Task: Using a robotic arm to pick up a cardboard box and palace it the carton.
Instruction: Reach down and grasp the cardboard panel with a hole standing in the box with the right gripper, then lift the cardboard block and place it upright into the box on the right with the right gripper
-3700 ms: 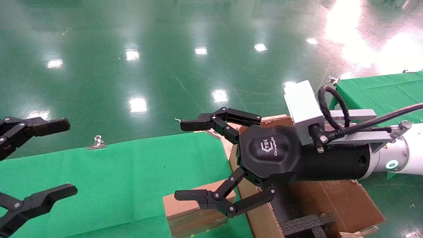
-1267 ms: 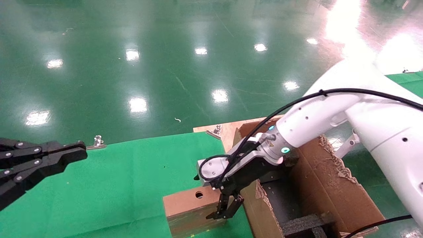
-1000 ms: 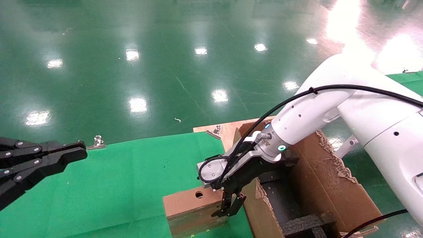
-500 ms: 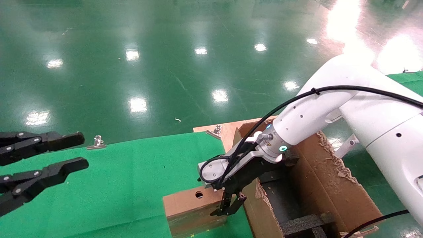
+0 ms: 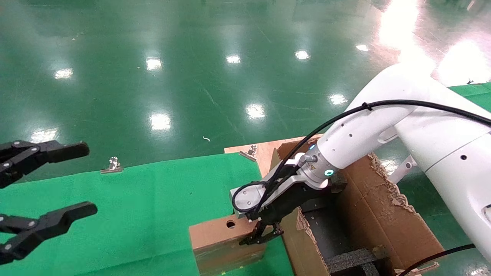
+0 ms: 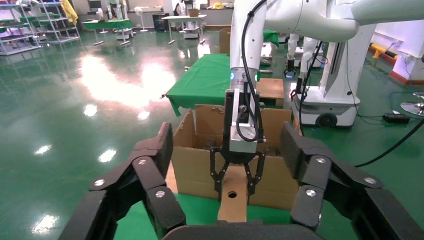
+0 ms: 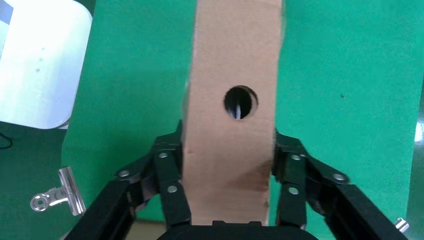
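Beside the carton, the right hand is now closing around the cardboard box; the left hand has reopened.

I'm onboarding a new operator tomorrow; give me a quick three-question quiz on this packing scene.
1. True or false: the cardboard box already lies inside the carton.
2. Fill in: the left gripper has its fingers ____.
3. What do the fingers of the right gripper flank? A) the cardboard box B) the carton C) nothing

Key: 1 false; it stands on the green table beside the carton. 2 open. 3 A.
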